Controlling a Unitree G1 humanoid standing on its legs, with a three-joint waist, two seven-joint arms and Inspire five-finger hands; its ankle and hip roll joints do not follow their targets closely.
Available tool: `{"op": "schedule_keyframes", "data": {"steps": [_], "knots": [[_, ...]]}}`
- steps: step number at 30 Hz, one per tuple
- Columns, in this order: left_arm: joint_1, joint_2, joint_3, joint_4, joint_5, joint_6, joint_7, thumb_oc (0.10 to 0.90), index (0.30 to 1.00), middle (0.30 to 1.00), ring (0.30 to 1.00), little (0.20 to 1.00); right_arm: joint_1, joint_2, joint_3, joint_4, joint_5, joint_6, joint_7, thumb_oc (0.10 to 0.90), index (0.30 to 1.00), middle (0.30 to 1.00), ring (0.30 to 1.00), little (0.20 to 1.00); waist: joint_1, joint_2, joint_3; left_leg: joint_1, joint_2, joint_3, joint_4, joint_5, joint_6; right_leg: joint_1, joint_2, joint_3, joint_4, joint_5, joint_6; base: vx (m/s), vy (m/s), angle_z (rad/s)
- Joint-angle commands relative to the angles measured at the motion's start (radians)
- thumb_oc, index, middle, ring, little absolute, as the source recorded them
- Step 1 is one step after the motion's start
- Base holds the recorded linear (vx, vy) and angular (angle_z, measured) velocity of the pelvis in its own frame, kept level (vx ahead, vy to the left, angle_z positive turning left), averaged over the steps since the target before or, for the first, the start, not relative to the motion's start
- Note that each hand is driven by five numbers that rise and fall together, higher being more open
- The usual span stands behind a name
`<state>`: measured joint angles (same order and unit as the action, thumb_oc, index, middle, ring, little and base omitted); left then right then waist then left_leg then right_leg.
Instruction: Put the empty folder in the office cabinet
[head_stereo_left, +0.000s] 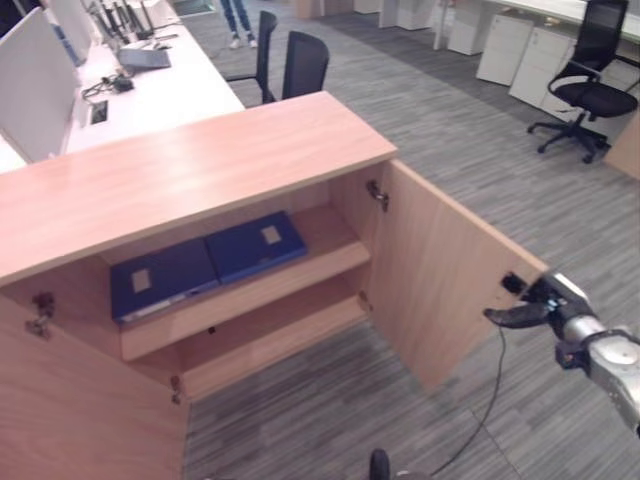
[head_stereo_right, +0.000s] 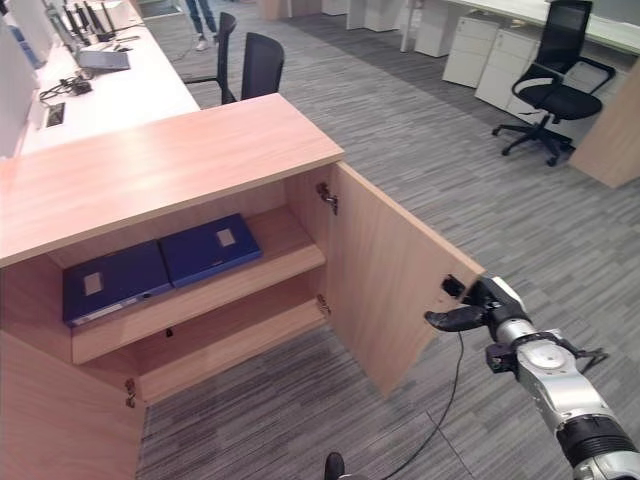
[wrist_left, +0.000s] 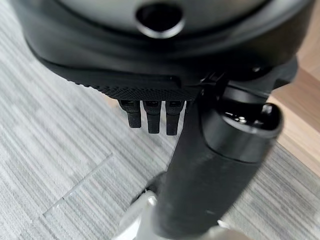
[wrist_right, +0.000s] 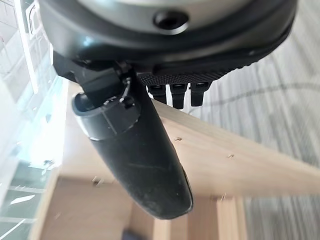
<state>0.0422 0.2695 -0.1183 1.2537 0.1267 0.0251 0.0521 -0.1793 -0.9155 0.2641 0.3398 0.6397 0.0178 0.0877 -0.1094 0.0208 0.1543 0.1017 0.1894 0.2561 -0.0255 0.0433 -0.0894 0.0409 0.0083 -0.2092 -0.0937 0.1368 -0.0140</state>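
Both doors of the wooden office cabinet (head_stereo_left: 180, 170) stand wide. Two dark blue folders lie flat side by side on its upper shelf, one (head_stereo_left: 256, 245) on the right and one (head_stereo_left: 162, 278) on the left; the lower shelf (head_stereo_left: 270, 345) is bare. My right hand (head_stereo_left: 545, 300) is at the outer edge of the right door (head_stereo_left: 440, 270). Its thumb (wrist_right: 135, 160) lies straight along the door's inner face and its fingers (wrist_right: 180, 95) reach straight over the edge. My left hand (wrist_left: 150, 55) hangs over the grey carpet with relaxed fingers and nothing in it.
The left door (head_stereo_left: 80, 400) stands out toward me at the lower left. A white desk (head_stereo_left: 150, 90) and two black chairs (head_stereo_left: 303, 62) are behind the cabinet. Another office chair (head_stereo_left: 595, 90) and white drawer units (head_stereo_left: 520, 50) stand far right. A person's legs (head_stereo_left: 238, 20) show at the back.
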Motion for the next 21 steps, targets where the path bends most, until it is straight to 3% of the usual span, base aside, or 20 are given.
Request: {"op": "schedule_keyframes", "data": {"steps": [1,2,4,5,6,7,8,9,12,21], "knots": [[-0.052,0.060,-0.028,0.051,0.018,0.001,0.005,0.800,0.900,0.900,0.900,0.900,-0.201,0.153,0.037,-0.319,0.111,-0.249,0.066,0.800,0.900,0.900,0.900,0.900,0.074,-0.099,-0.091,-0.043,0.002,-0.028,0.078,-0.065,-0.012,0.012,-0.013,0.010,0.033,-0.215,0.034,-0.02,0.008,-0.42],[-0.057,0.053,-0.023,0.059,0.021,0.003,0.009,0.800,0.900,0.900,0.900,0.900,-0.207,0.240,0.123,-0.383,0.118,-0.244,0.087,0.800,0.900,0.900,0.900,0.900,0.074,-0.100,-0.092,-0.038,0.007,-0.020,0.088,-0.073,-0.011,0.012,-0.006,0.024,0.031,-0.211,0.032,0.00,0.004,-0.42],[-0.057,0.053,-0.023,0.059,0.021,0.003,0.009,0.800,0.900,0.900,0.900,0.900,-0.208,0.240,0.123,-0.383,0.118,-0.244,0.087,0.800,0.900,0.900,0.900,0.900,0.073,-0.101,-0.095,-0.041,0.006,-0.021,0.086,-0.071,-0.011,0.008,-0.008,0.023,0.031,-0.210,0.032,0.00,0.006,-0.38],[-0.069,0.047,-0.025,0.067,0.029,0.006,0.015,0.800,0.900,0.900,0.900,0.900,-0.232,0.304,0.244,-0.419,0.114,-0.221,0.121,0.800,0.900,0.900,0.900,0.900,0.074,-0.102,-0.098,-0.037,0.010,-0.011,0.095,-0.077,-0.012,0.007,-0.004,0.037,0.029,-0.205,0.031,0.00,0.009,-0.28],[-0.069,0.047,-0.025,0.067,0.029,0.006,0.015,0.800,0.900,0.900,0.900,0.900,-0.232,0.304,0.244,-0.419,0.114,-0.221,0.121,0.800,0.900,0.900,0.900,0.900,0.074,-0.102,-0.098,-0.038,0.010,-0.011,0.094,-0.077,-0.012,0.007,-0.004,0.037,0.029,-0.205,0.031,-0.01,0.021,-0.32],[-0.081,0.042,-0.034,0.065,0.032,0.006,0.023,0.800,0.900,0.900,0.900,0.900,-0.263,0.339,0.355,-0.442,0.116,-0.185,0.156,0.800,0.900,0.900,0.900,0.900,0.077,-0.105,-0.097,-0.033,0.016,-0.002,0.106,-0.085,-0.012,0.007,0.000,0.049,0.028,-0.201,0.030,-0.01,0.012,-0.16],[-0.081,0.042,-0.034,0.065,0.032,0.006,0.023,0.800,0.900,0.900,0.900,0.900,-0.263,0.340,0.355,-0.442,0.116,-0.185,0.156,0.800,0.900,0.900,0.900,0.900,0.076,-0.106,-0.100,-0.036,0.014,-0.003,0.104,-0.082,-0.012,0.004,-0.001,0.048,0.028,-0.201,0.030,-0.02,0.027,-0.20],[-0.094,0.037,-0.046,0.056,0.030,0.007,0.029,0.800,0.900,0.900,0.900,0.900,-0.265,0.388,0.440,-0.420,0.138,-0.150,0.181,0.800,0.900,0.900,0.900,0.900,0.081,-0.107,-0.097,-0.032,0.018,0.000,0.115,-0.089,-0.012,0.007,0.001,0.052,0.030,-0.200,0.029,-0.02,0.015,-0.08],[-0.121,0.028,-0.066,0.043,0.022,0.005,0.039,0.800,0.900,0.900,0.900,0.900,-0.271,0.440,0.523,-0.371,0.163,-0.116,0.206,0.800,0.900,0.900,0.900,0.900,0.088,-0.110,-0.097,-0.032,0.023,0.000,0.124,-0.093,-0.013,0.009,0.002,0.053,0.033,-0.202,0.028,-0.01,0.005,0.05],[-0.143,0.011,-0.093,0.028,0.000,-0.006,0.068,0.800,0.900,0.900,0.900,0.900,-0.295,0.543,0.592,-0.290,0.199,-0.096,0.226,0.800,0.900,0.900,0.900,0.900,0.118,-0.112,-0.088,-0.052,0.021,-0.040,0.128,-0.080,-0.014,0.015,-0.004,0.026,0.041,-0.213,0.023,-0.01,-0.018,0.15]]}}
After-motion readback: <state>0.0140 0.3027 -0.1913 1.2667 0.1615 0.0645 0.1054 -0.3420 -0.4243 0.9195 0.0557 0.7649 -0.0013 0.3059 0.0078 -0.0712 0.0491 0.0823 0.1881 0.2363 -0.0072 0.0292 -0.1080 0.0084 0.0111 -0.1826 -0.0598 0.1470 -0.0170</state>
